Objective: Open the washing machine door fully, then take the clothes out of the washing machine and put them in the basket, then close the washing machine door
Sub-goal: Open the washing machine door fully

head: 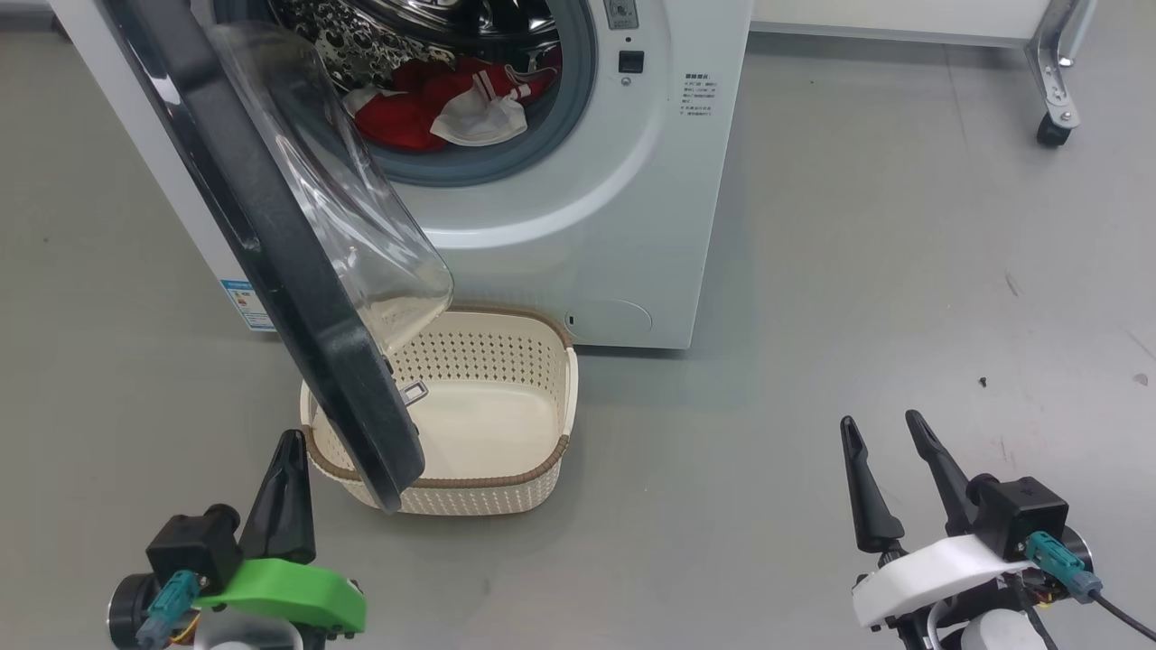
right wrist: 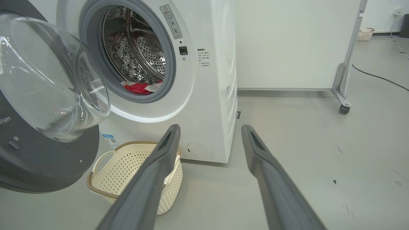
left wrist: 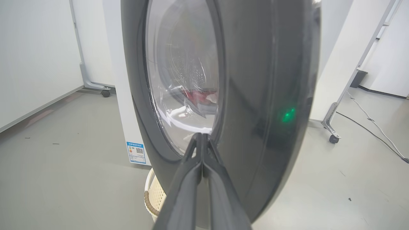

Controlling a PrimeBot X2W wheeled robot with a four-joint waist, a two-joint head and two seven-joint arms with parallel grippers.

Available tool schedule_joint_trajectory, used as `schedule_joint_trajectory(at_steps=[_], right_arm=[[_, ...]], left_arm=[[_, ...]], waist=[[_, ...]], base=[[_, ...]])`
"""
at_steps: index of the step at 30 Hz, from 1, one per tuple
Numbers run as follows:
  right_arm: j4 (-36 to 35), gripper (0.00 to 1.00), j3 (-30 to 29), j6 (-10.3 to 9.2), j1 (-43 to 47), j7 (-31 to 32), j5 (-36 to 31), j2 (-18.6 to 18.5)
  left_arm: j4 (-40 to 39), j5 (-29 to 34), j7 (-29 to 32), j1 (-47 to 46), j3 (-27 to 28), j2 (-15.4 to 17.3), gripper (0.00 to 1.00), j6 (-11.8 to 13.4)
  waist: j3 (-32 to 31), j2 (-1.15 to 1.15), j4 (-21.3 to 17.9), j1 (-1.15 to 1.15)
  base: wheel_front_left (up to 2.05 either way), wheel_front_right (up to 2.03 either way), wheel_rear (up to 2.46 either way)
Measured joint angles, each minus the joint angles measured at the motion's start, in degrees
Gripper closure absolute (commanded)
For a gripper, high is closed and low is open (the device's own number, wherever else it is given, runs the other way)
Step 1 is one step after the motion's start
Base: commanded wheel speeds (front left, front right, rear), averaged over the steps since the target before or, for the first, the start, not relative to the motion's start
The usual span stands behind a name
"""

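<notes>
Jaws of the left gripper (head: 291, 444) are pressed together with nothing between them, its tips pointing at the outer black rim of the washing machine door (head: 271, 235); whether they touch it I cannot tell. In the left wrist view the left gripper (left wrist: 202, 136) sits right before that glossy rim (left wrist: 262, 95), which reflects a green glow. The right gripper (head: 880, 422) hovers low over bare floor, well apart from the machine, its jaws spread wide and holding nothing.

The door stands partly open, swung out from the left side of the washing machine (head: 587, 226), its clear glass bowl facing the drum. The clothes (head: 406, 113), red fabric with a whitish piece on top, lie inside the drum at its lower front. The basket (head: 488, 498) sits on the floor just in front of the machine, partly under the door's lower edge, its pale bottom showing.

The floor (head: 858, 271) is smooth grey, marked with faint scuffs and a few small dark specks. A blue label (head: 246, 307) sits low on the machine's left corner. White panels on metal frames with a caster wheel (right wrist: 343, 109) close off the room behind, a cable (left wrist: 367, 118) trails across the floor, and a second small basket (right wrist: 366, 33) stands far back.
</notes>
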Motion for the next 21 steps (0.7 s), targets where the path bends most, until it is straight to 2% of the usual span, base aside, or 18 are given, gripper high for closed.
schedule_joint_trajectory(at_steps=[11,21], right_arm=[[0.5,0.00,-0.9,0.74,0.5,0.0,-0.7,0.9],[1.1,0.00,-1.0,1.65,0.5,0.0,-1.6,2.0]], left_arm=[[-2.6,1.7,0.0,-1.6,3.3,0.0,1.00,0.0],[-8.8,3.8,0.0,-8.5,6.3,2.6,1.00,0.0]], waist=[[-0.3,0.00,0.1,0.00],[-1.4,0.00,0.0,0.00]], base=[[0.00,0.00,0.00],[0.00,0.00,0.00]])
